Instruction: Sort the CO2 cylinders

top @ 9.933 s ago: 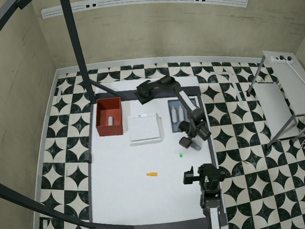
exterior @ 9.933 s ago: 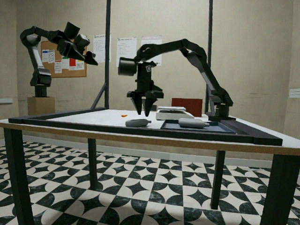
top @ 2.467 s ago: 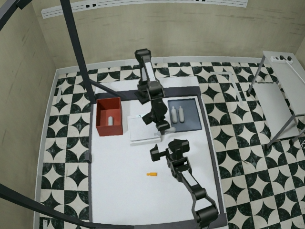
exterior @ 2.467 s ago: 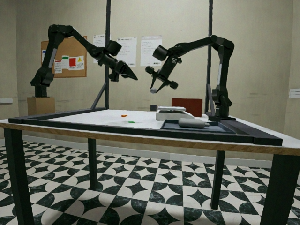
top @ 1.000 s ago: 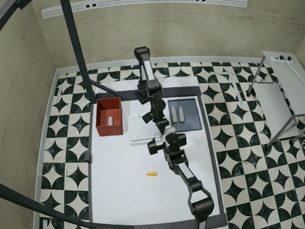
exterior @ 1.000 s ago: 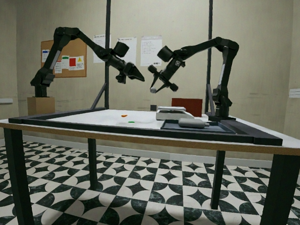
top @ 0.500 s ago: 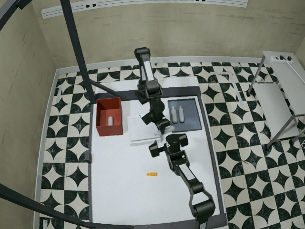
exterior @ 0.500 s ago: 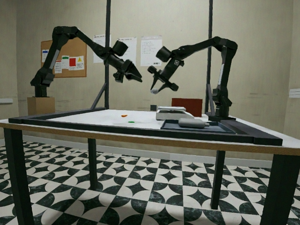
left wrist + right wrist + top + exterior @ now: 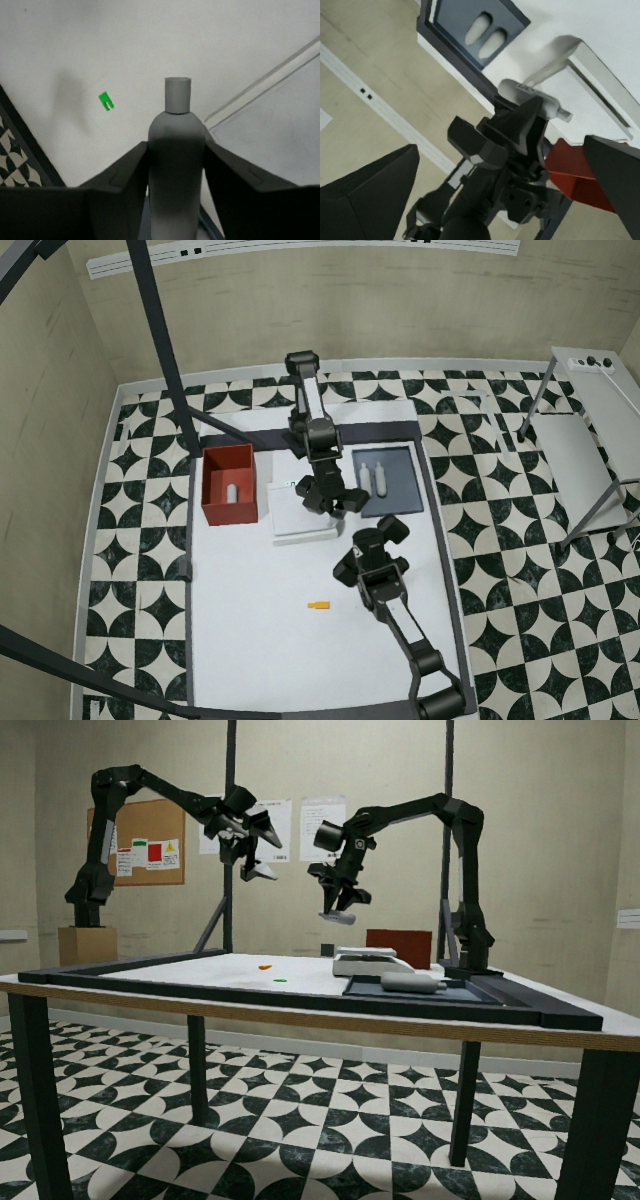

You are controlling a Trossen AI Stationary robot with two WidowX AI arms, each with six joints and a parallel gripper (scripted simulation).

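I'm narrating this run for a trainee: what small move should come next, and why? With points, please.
Probably swing the cylinder in the left pincer (image 9: 338,508) (image 9: 333,911) (image 9: 176,160) (image 9: 537,102) over the scale (image 9: 302,511) (image 9: 364,963) (image 9: 590,100), since it hangs in the air close by, and nothing rests on the visible plate.

beige walls; checkered floor (image 9: 162,606) (image 9: 330,1133); corkboard (image 9: 173,823); grey side table (image 9: 602,395)
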